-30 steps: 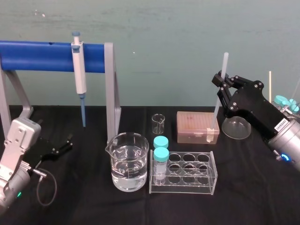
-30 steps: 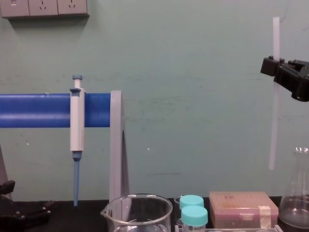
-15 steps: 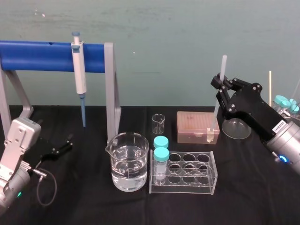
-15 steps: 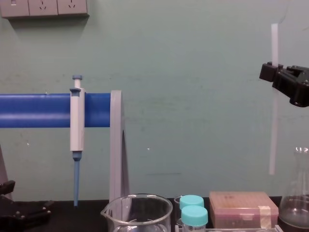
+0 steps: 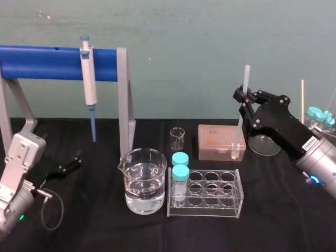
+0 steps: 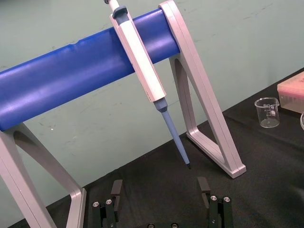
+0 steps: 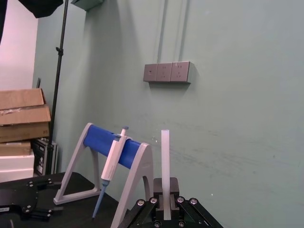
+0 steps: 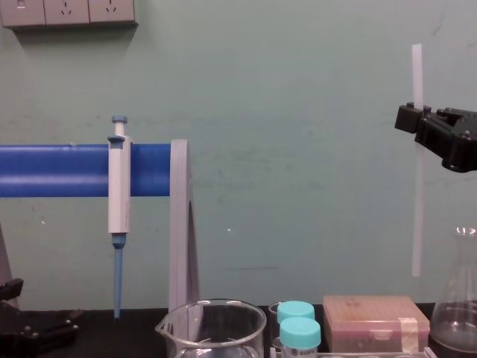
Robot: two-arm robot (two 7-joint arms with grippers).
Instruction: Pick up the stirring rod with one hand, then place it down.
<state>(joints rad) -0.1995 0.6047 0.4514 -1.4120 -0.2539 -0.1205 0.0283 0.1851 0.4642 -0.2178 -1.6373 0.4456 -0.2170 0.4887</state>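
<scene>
The stirring rod (image 5: 246,79) is a thin translucent-white stick held upright in the air at the right, above the table. My right gripper (image 5: 242,99) is shut on it a little above its middle. In the chest view the stirring rod (image 8: 417,216) hangs vertically below the black right gripper (image 8: 414,118), its lower end above the tip box. In the right wrist view the stirring rod (image 7: 165,156) rises straight out of the closed right gripper (image 7: 165,205). My left gripper (image 6: 160,187) rests open and empty on the black table at the left, also seen as the left gripper (image 5: 70,163).
A blue-barred stand (image 5: 52,62) carries a white-and-blue pipette (image 5: 88,79). Centre table holds a water-filled beaker (image 5: 144,181), a clear tube rack (image 5: 210,193) with two teal-capped tubes, a small beaker (image 5: 177,138) and a pink tip box (image 5: 216,140). A flask (image 5: 265,144) stands behind my right gripper.
My right gripper has carried the rod slightly to the left and downward, still upright. The left arm has not moved.
</scene>
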